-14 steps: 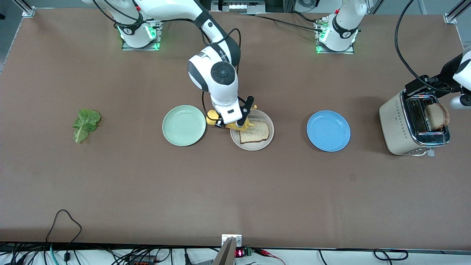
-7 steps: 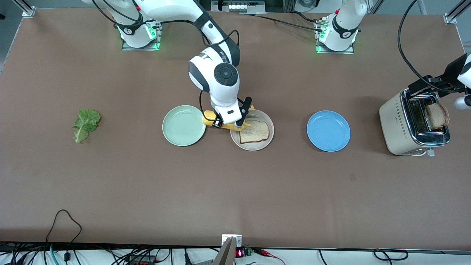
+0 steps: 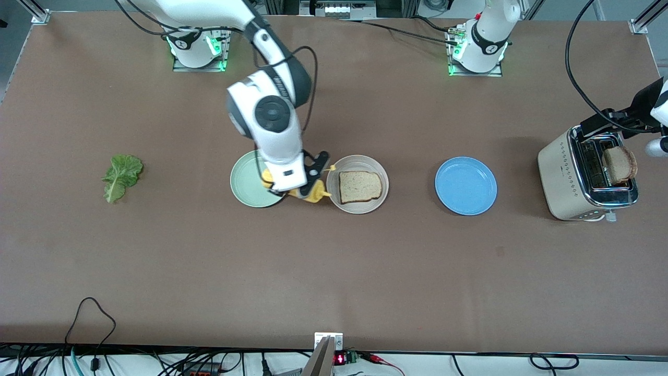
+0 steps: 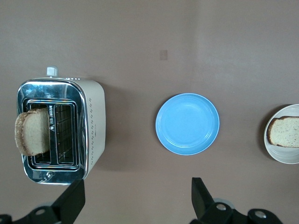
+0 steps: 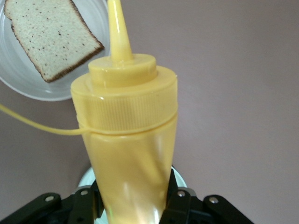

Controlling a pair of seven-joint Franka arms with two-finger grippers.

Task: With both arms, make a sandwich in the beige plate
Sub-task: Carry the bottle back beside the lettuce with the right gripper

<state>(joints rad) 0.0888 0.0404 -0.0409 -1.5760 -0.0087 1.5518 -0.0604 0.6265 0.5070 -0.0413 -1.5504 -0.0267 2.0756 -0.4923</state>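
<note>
One bread slice [image 3: 359,186] lies flat on the beige plate [image 3: 360,209]. A second slice [image 3: 619,164] stands out of the toaster [image 3: 574,177] at the left arm's end of the table. A green lettuce leaf [image 3: 121,176] lies on the table at the right arm's end. My right gripper [image 3: 300,188] is shut on a yellow squeeze bottle [image 3: 312,195], over the gap between the mint green plate [image 3: 250,180] and the beige plate. The bottle's nozzle [image 5: 119,32] points toward the bread [image 5: 51,35]. My left gripper [image 4: 135,200] hangs open and empty beside the toaster [image 4: 60,130].
A blue plate [image 3: 465,186] sits between the beige plate and the toaster. The arms' bases stand along the table edge farthest from the front camera. A black cable [image 3: 91,313] loops onto the table's nearest edge.
My right arm has carried the yellow bottle off the beige plate's edge toward the mint green plate, leaving the bread slice uncovered. The left arm has hardly moved.
</note>
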